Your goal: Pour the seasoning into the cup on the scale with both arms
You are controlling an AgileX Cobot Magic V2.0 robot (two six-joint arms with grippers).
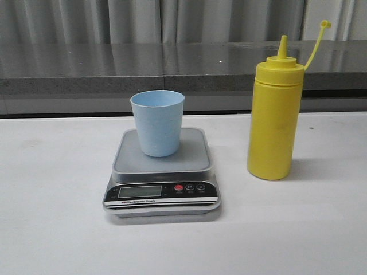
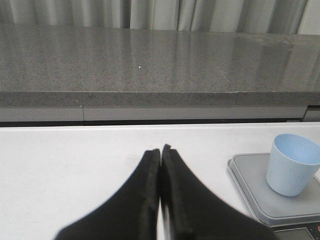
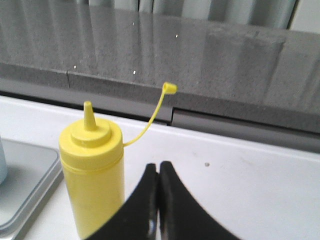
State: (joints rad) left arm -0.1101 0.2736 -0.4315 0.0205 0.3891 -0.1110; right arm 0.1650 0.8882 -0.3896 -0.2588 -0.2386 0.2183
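Seasoning bottle [image 1: 274,117] stands upright, long axis vertical, toward the desk's right edge, just beside the closed, empty right gripper [image 3: 159,172] and clearly nearer that arm; cup [image 1: 157,122] sits on the scale [image 1: 162,172] mid-desk, off the closed, empty left gripper [image 2: 160,152].

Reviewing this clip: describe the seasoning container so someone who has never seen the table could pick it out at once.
On the white table, find the silver-grey scale carrying a light blue cup. Standing upright on the table to the scale's right, apart from it, is the yellow squeeze bottle. It is the tallest item, with a pointed nozzle and a thin tethered cap.
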